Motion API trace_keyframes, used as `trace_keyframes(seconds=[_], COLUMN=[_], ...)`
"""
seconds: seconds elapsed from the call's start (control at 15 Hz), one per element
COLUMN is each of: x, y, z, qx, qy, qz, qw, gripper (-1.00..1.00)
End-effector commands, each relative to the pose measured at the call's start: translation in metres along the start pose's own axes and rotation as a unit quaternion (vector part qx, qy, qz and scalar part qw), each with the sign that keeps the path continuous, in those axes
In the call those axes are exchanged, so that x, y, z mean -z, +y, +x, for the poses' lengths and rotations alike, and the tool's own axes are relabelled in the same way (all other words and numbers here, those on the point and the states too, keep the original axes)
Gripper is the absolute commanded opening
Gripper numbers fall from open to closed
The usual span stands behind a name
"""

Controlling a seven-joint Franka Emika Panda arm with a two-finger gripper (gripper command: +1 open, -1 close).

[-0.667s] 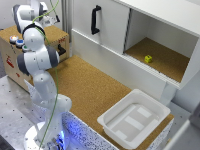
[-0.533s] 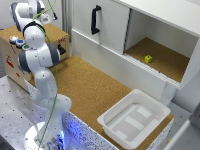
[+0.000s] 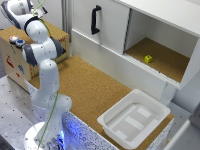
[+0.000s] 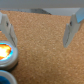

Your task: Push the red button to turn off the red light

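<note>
In the wrist view the red button is round, glows orange-red and has a pale rim. It sits on the cork-topped wooden box, partly cut off by the picture's edge. My gripper is open and empty above the box top, with the button off to the side near one finger, not between the fingers. A blue round button lies beside the red one. In the exterior view the red button and blue button sit on the box at the far left, and my fingers cannot be made out.
A white plastic bin stands on the cork table toward the exterior view's right. Behind it is a white cabinet with a black handle and an open compartment holding a small yellow object.
My hand has shifted slightly toward the exterior view's left above the box. Nothing else has moved.
</note>
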State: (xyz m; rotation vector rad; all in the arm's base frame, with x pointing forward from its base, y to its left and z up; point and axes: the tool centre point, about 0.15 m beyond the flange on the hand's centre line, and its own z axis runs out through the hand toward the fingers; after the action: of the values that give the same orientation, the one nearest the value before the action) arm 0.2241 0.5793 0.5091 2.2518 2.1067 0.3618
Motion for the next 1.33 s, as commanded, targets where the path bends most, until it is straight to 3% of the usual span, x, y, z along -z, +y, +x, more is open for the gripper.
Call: trace_keyframes(seconds=[0.0,0.2,0.6,0.67,0.93,1.27], x=[0.014,0.021,0.014,0.014,0.017,0.018], y=[-0.015,-0.021,-0.043,-0.047,-0.056,-0.065], z=[0.024,0.016,0.040,0.045,0.053,0.041], qx=[0.008,0.005,0.043,0.056,0.081,0.085], qy=[-0.126,-0.102,-0.066,-0.059,-0.054,-0.071], qz=[0.015,0.026,0.055,0.057,0.055,0.053], qw=[0.992,0.994,0.995,0.995,0.994,0.992], gripper=[1.00,1.00,1.00,-1.00,-1.00,-1.00])
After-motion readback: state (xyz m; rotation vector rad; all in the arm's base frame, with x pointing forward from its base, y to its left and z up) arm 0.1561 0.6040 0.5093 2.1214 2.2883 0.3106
